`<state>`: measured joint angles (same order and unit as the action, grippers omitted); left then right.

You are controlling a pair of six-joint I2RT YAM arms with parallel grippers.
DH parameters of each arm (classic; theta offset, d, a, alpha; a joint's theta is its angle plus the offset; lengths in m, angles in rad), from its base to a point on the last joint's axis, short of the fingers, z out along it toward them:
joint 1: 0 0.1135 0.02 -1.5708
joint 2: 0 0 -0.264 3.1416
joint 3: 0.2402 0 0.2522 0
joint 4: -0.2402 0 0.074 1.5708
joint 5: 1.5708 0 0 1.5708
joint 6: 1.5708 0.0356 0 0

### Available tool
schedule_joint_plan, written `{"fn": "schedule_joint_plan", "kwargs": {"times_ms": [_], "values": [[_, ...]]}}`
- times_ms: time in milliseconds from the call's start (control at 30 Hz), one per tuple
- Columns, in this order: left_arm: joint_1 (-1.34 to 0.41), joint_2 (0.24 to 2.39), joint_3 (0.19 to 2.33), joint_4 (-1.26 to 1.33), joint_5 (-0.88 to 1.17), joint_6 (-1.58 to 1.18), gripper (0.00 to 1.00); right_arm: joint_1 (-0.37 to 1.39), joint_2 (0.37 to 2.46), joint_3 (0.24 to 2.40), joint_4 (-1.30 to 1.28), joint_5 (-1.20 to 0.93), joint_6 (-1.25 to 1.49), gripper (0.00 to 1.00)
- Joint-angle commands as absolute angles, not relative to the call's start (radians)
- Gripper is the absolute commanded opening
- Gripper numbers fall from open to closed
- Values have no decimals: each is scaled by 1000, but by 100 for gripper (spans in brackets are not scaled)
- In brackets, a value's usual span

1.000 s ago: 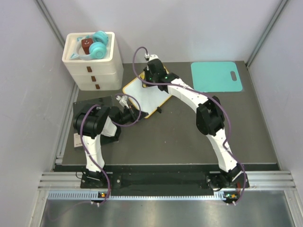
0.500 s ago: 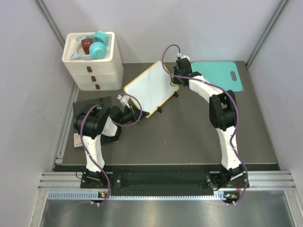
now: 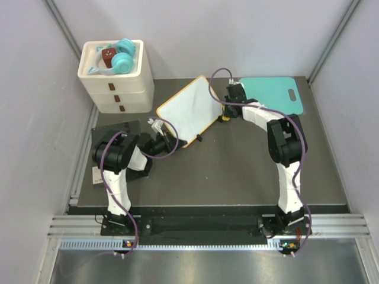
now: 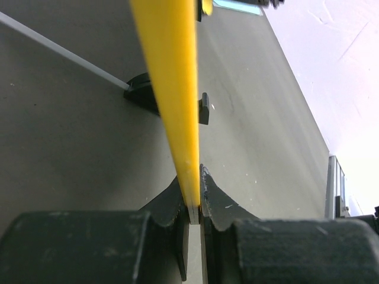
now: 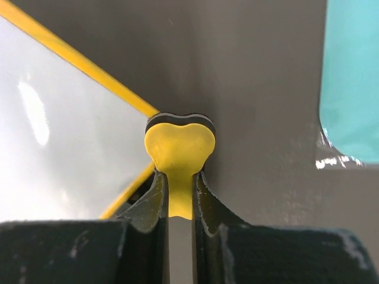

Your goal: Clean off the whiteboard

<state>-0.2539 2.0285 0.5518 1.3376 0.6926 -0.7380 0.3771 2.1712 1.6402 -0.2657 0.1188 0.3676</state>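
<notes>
The left end effector (image 4: 190,195) pinched the whiteboard (image 3: 189,110) at its near edge; the right end effector (image 5: 179,195) gripped a yellow eraser (image 5: 179,148) at its right corner.

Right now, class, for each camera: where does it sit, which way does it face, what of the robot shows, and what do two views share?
Top external: above and behind the arms, facing down on the table; both arms show whole, the whiteboard between them.
Left wrist: on the left arm, facing along the whiteboard's yellow edge; the left gripper shows, shut on it.
Right wrist: on the right arm, facing down at the table; the right gripper shows, shut on a yellow eraser.
Shared: both wrist views show the whiteboard's yellow frame.
</notes>
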Motion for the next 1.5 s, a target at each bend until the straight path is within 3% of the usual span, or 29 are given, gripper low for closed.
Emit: {"fn": "schedule_joint_plan", "kwargs": {"times_ms": [0, 467, 533, 567, 600, 667, 700, 800, 1000, 1467], "values": [[-281, 2002, 551, 1361, 807, -681, 0, 388, 2033, 1482, -301, 87, 368, 0], [-284, 2013, 564, 1365, 819, -683, 0, 423, 1752, 1057, -222, 8, 387, 0], [-285, 2014, 566, 1362, 818, -681, 0, 459, 1741, 1025, -230, 9, 373, 5], [-287, 2013, 568, 1358, 816, -678, 0, 472, 1735, 1020, -236, 17, 367, 11], [-287, 2010, 565, 1355, 816, -677, 0, 483, 1729, 1006, -238, 17, 361, 26], [-287, 2006, 560, 1353, 810, -673, 0, 505, 1711, 985, -218, 5, 354, 46], [-287, 2002, 560, 1350, 810, -672, 0, 508, 1704, 967, -207, 3, 353, 65], [-287, 2003, 558, 1353, 808, -672, 0, 511, 1680, 947, -181, 21, 348, 83], [-288, 2000, 555, 1358, 808, -670, 0, 509, 1657, 968, -147, 74, 328, 86], [-288, 1999, 543, 1408, 819, -669, 38, 416, 1778, 1126, 24, 45, 301, 81]]}}
